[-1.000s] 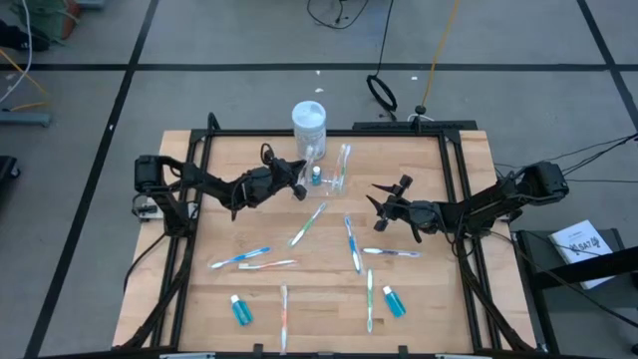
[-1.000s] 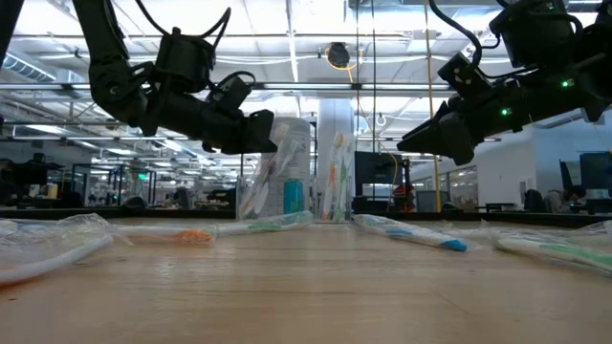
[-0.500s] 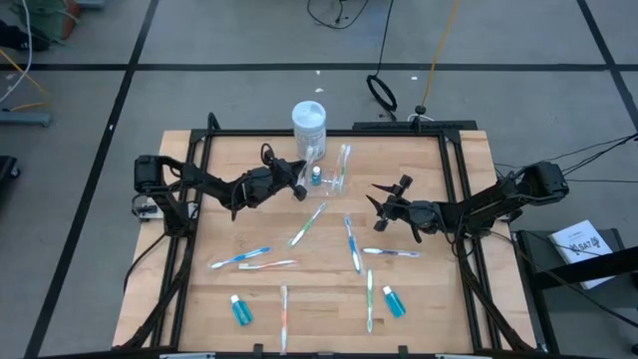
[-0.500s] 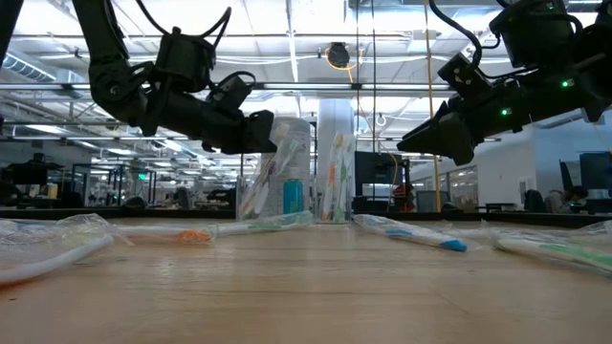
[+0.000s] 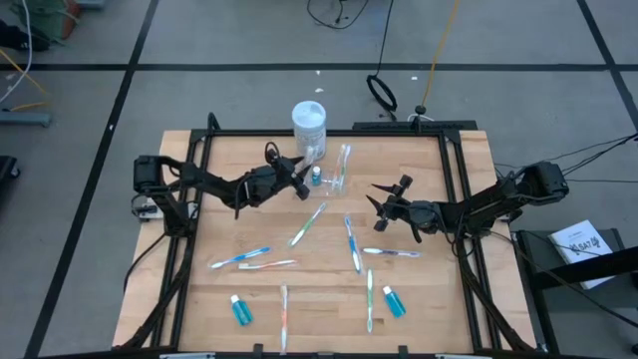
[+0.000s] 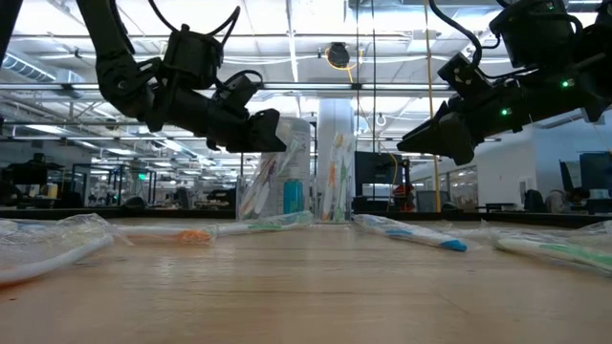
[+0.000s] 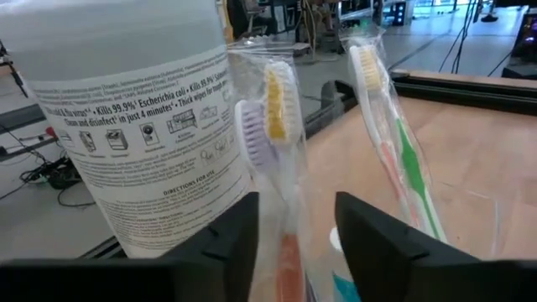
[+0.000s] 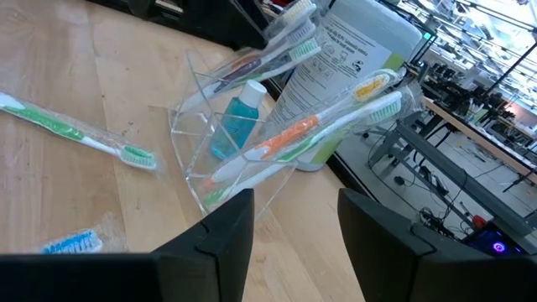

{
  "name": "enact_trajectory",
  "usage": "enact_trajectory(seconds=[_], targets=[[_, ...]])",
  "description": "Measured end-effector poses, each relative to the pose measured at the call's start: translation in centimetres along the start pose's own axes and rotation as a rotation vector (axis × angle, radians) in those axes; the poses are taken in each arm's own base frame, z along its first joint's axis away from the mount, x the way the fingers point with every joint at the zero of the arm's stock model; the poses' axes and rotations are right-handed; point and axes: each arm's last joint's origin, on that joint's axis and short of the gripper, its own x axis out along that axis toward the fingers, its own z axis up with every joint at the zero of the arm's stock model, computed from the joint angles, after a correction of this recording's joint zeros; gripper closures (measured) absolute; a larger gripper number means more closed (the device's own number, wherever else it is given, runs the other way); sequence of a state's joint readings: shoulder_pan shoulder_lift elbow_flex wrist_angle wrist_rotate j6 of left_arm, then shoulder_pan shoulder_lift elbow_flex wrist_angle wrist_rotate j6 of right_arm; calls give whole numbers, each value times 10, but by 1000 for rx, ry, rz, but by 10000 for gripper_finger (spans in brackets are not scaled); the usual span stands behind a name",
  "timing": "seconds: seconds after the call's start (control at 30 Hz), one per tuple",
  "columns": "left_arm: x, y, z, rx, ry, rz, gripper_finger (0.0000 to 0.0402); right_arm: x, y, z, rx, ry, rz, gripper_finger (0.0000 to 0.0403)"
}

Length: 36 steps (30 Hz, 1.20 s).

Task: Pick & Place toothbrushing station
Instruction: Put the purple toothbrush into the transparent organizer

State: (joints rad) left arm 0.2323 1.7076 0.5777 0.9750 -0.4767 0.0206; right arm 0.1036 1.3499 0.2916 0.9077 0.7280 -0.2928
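Note:
The toothbrushing station (image 5: 334, 172) is a clear plastic holder at the table's far middle, standing against the white jar (image 5: 309, 122). It holds wrapped toothbrushes (image 8: 294, 134) and a small blue bottle (image 8: 239, 113). My left gripper (image 5: 296, 172) hovers open just left of the holder. Its fingers (image 7: 226, 239) stand on either side of a wrapped toothbrush with an orange handle (image 7: 285, 159) that stands upright in the holder. My right gripper (image 5: 381, 204) waits open above the table, to the right of the holder and nearer the front edge, with nothing between its fingers.
Several wrapped toothbrushes lie loose on the wood, among them one (image 5: 309, 223) just in front of the holder, one (image 5: 352, 244) near my right gripper and one (image 5: 239, 259) at the left. Two blue bottles (image 5: 240, 310) (image 5: 393, 301) lie near the front edge.
My left gripper has opened and let go of the wrapped toothbrush, which stays upright in the holder. The gripper has also shifted slightly sideways. My right arm has kept still.

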Motion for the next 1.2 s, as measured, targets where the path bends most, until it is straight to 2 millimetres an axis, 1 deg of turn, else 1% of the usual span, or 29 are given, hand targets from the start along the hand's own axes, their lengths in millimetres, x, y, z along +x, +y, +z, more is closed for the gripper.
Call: enact_trajectory(seconds=[0.1,0.23,0.5,0.67,0.77,0.93,1.07,1.2], targets=[[-5,-1,9,-10,-17,22,210,0,0,0,0,0,0,234],[-18,-2,24,28,-18,44,202,0,0,0,2,1,0,234],[-48,-3,55,48,-30,2,221,2,-3,1,59,-12,-14,234],[-60,-3,64,77,-27,-20,235,7,-13,7,227,-68,-68,234],[-63,-2,65,107,-16,-27,241,10,-14,5,253,-80,18,234],[-63,-2,63,124,-1,-27,245,12,-12,9,254,-155,267,234],[-63,-2,63,128,5,-28,245,18,-9,22,252,-187,329,234],[-63,-2,63,127,4,-28,245,28,0,32,200,-133,414,234]])
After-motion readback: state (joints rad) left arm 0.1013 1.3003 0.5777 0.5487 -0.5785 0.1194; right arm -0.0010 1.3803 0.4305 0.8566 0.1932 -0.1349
